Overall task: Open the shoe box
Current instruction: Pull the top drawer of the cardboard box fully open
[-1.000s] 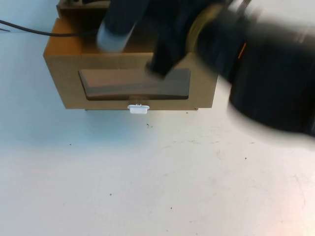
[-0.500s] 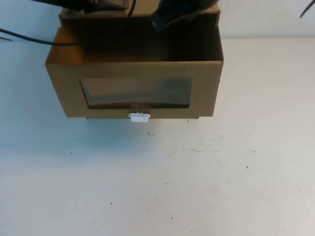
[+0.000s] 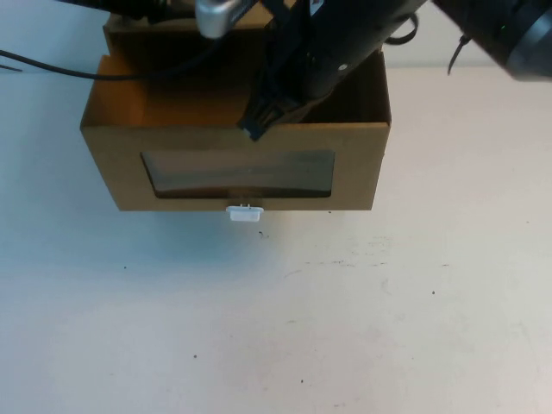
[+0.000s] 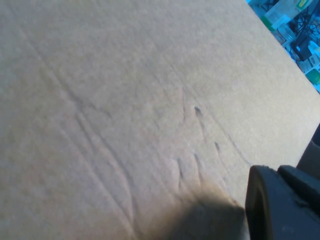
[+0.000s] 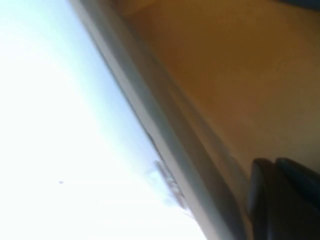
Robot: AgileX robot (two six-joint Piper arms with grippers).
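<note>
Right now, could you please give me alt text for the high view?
Brown shoe box with a front window on a white table; the shut right tool reaches over its front wall. The left tool sits behind it.

The brown cardboard shoe box [image 3: 190,138] stands at the desk's [image 3: 285,319] far side, top open, window [image 3: 237,172] and white tab [image 3: 244,212] facing the near side.

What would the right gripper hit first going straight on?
Likely the front wall of the shoe box: the right gripper, shut, points at its top edge. The left gripper faces cardboard close up.
</note>
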